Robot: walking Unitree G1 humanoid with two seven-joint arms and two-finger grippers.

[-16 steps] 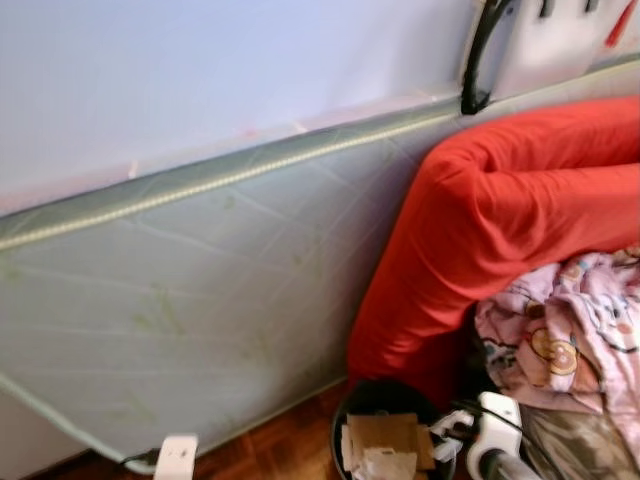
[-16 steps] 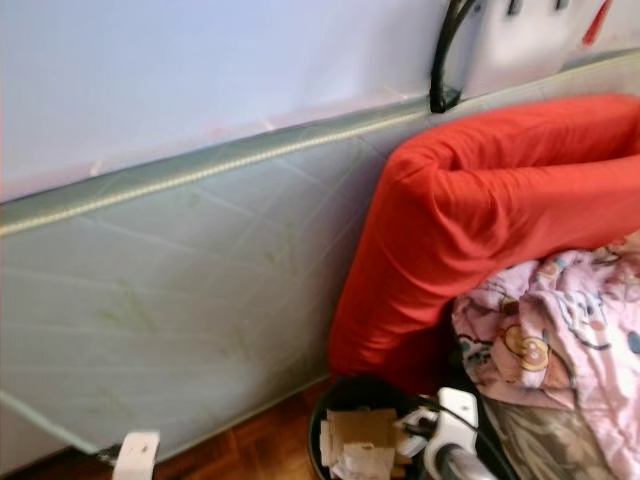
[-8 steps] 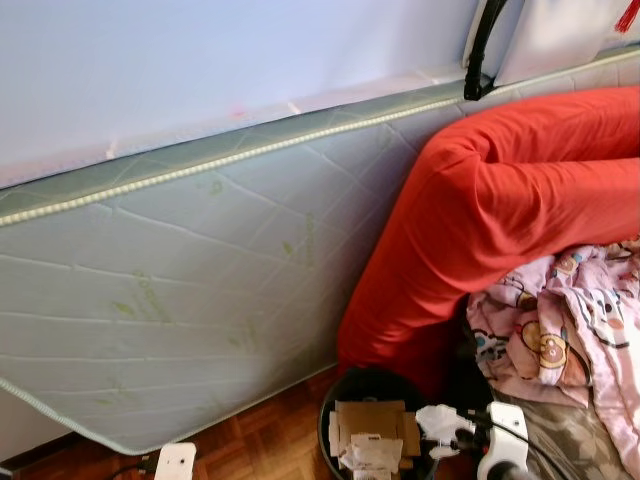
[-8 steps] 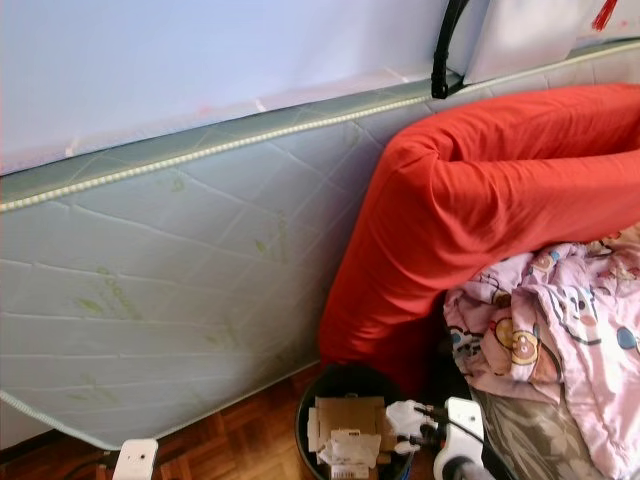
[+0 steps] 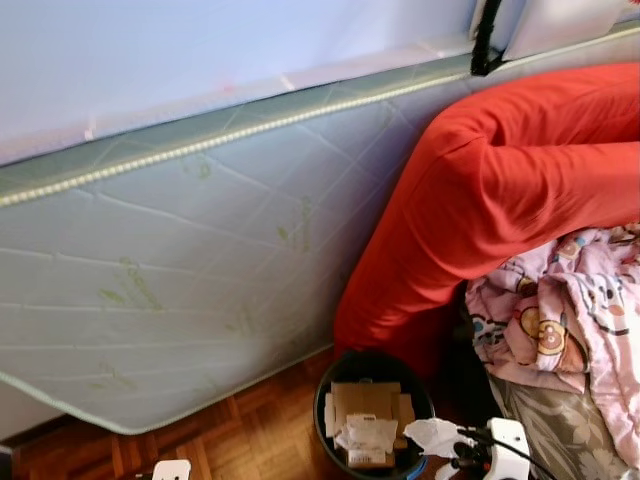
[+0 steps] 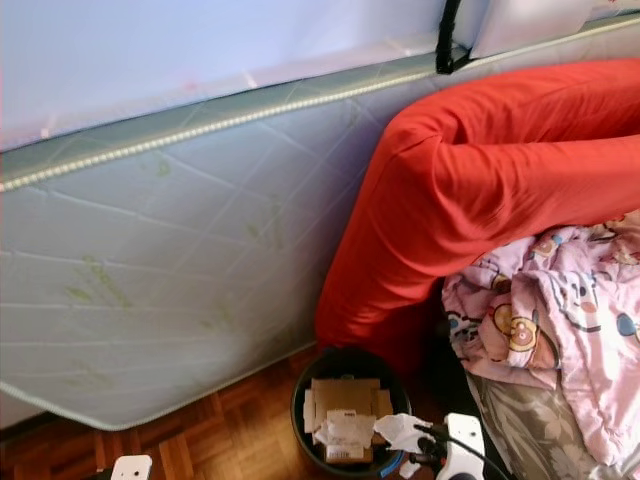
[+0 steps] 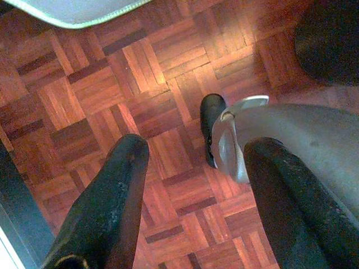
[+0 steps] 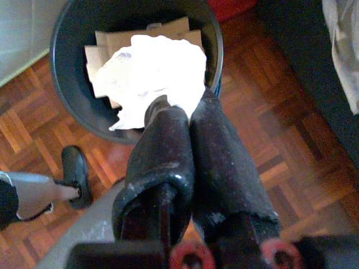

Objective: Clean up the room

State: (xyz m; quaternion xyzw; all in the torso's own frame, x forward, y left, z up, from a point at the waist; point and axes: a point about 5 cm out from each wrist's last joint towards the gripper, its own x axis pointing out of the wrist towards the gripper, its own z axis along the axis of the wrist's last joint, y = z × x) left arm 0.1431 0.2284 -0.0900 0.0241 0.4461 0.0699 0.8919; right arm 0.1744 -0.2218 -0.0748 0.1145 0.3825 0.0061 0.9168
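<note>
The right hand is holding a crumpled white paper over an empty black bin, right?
Not quite: the black bin already holds cardboard pieces, as the right wrist view shows. The right hand does pinch the crumpled white paper over it.

A: What colours are here?

B: The mattress (image 5: 200, 260) is pale grey-green, quilted in diamonds with faint green leaf prints. The cushion (image 5: 500, 190) is plain red.

A: And lower down?

B: The blanket (image 5: 575, 320) is pink with cartoon prints. The floor (image 7: 140, 84) is reddish-brown parquet, the bin (image 8: 73, 95) black, holding brown cardboard (image 6: 345, 395) and white paper (image 8: 157, 73).
</note>
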